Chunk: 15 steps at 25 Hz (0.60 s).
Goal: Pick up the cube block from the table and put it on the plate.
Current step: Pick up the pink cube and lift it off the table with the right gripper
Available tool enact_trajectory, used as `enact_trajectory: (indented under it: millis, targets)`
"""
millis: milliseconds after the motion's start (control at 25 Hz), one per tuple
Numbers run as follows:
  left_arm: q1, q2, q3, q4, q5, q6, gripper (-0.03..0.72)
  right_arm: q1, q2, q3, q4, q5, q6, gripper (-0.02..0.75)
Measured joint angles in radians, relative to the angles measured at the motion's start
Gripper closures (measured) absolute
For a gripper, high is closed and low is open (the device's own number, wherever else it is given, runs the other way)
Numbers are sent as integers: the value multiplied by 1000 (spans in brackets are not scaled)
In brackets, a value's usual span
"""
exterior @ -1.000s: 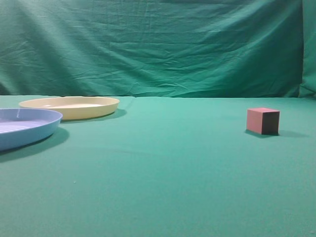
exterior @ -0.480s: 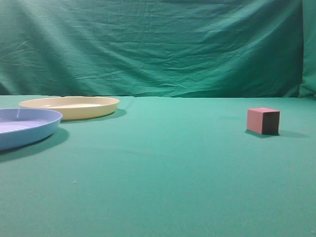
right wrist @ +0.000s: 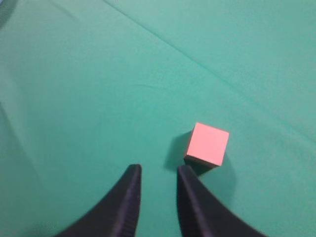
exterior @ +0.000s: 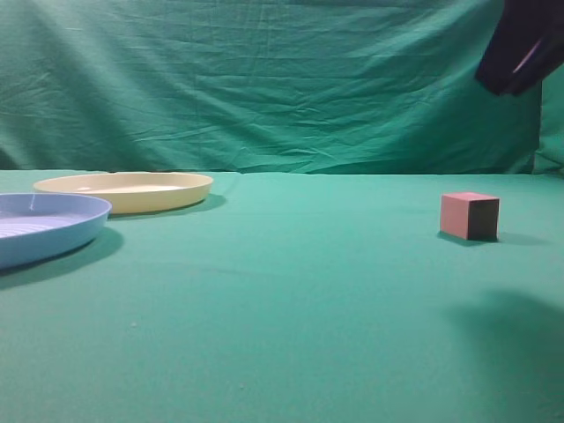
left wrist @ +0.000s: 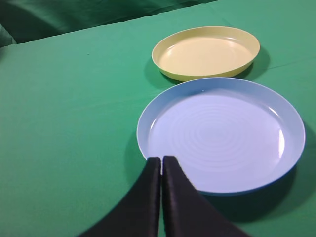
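Note:
The pinkish-red cube block (exterior: 470,216) sits on the green table (exterior: 282,291) at the right; it also shows in the right wrist view (right wrist: 207,144). My right gripper (right wrist: 159,170) is open and empty, high above the table, with the cube just ahead and to the right of its fingertips. Part of that arm (exterior: 522,44) shows at the exterior view's top right. The pale-yellow plate (exterior: 123,190) lies at the far left, also in the left wrist view (left wrist: 206,52). My left gripper (left wrist: 162,160) is shut and empty.
A light-blue ribbed plate (exterior: 44,226) lies at the left edge, nearer than the yellow plate; in the left wrist view (left wrist: 220,133) it is right ahead of the left fingertips. Green cloth backdrop (exterior: 264,79) stands behind the table.
The right arm has come into the exterior view at the top right, and its shadow now falls on the cloth at the lower right. Cube and plates have not moved.

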Motion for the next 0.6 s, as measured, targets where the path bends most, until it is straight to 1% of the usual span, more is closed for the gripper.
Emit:
enact_trajectory:
  millis: [40, 80, 160, 240, 280, 320, 360, 480, 600]
  targets:
    - [0, 0, 0, 0, 0, 0, 688, 0, 30, -19, 0, 0, 0, 511]
    - [0, 0, 0, 0, 0, 0, 688, 0, 65, -37, 0, -2, 0, 419]
    - [0, 0, 0, 0, 0, 0, 688, 0, 136, -68, 0, -6, 0, 264]
    - [0, 0, 0, 0, 0, 0, 688, 0, 194, -93, 0, -17, -2, 136]
    - [0, 0, 0, 0, 0, 0, 688, 0, 233, -104, 0, -26, -2, 99]
    - [0, 0, 0, 0, 0, 0, 688, 0, 258, -112, 0, -36, -2, 79]
    - [0, 0, 0, 0, 0, 0, 688, 0, 286, -120, 0, -53, -2, 93]
    - [0, 0, 0, 0, 0, 0, 688, 0, 333, -131, 1, -95, -2, 93]
    - [0, 0, 0, 0, 0, 0, 688, 0, 390, -134, 5, -187, -2, 93]
